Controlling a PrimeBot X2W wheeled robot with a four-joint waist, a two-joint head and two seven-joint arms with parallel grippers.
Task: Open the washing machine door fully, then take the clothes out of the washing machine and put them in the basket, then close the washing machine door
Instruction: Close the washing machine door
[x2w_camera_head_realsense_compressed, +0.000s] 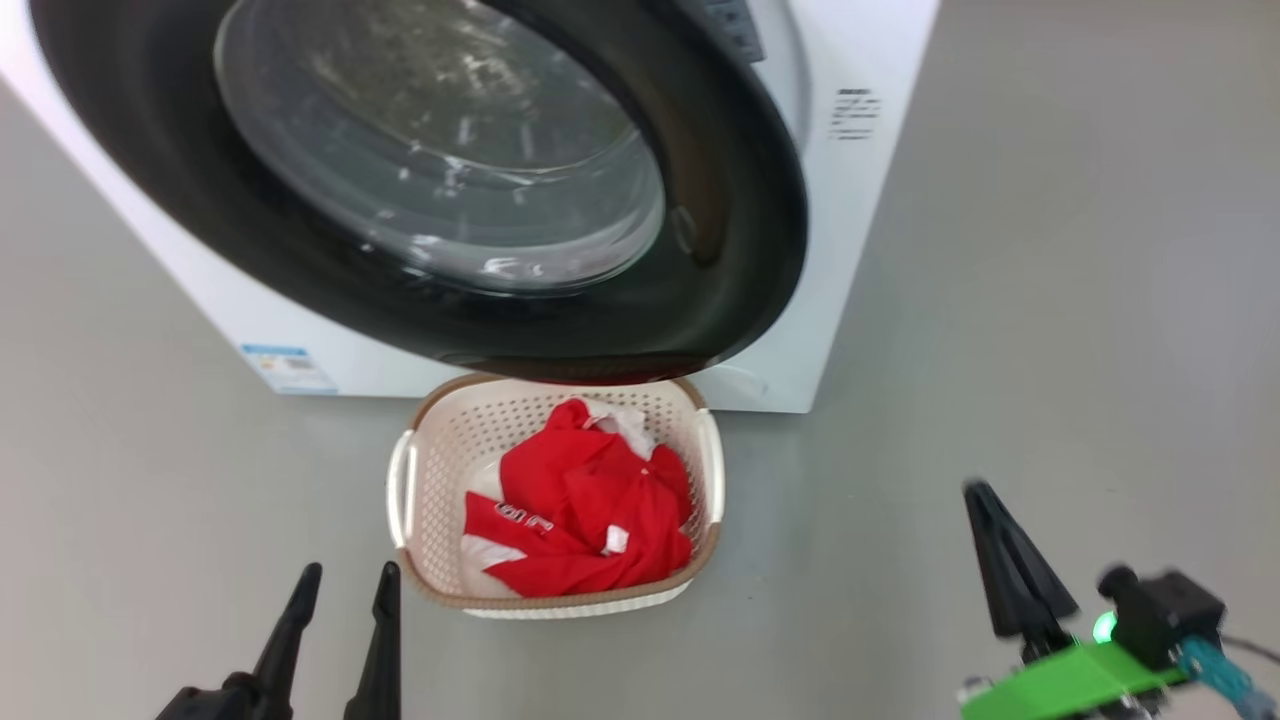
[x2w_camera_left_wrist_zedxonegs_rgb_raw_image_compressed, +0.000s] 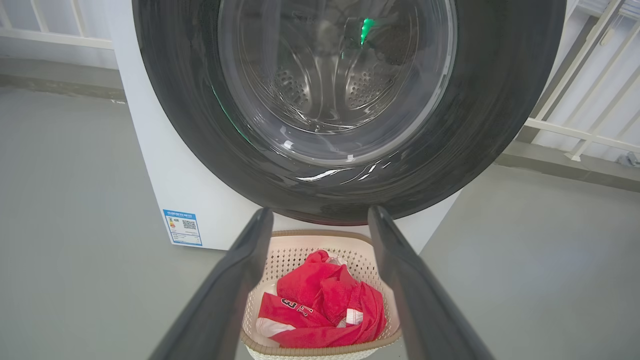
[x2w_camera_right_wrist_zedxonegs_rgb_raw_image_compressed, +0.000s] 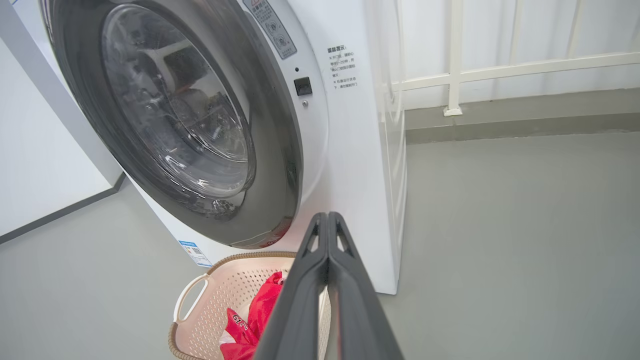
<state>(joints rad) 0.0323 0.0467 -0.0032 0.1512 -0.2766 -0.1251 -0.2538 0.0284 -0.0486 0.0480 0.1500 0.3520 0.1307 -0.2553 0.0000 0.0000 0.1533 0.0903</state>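
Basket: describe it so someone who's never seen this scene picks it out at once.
Find the big white washing machine on the grey floor. Directly in front of it, below the bottom of its round black-rimmed door, sits the basket. It is the small cream perforated tub with a brown rim and white side handles, holding red clothes.

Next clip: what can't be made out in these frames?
The basket, far rim: head view, under the door.
Print on the blue label: head view, too small.
Most of the clothes: right wrist view, behind the right gripper.
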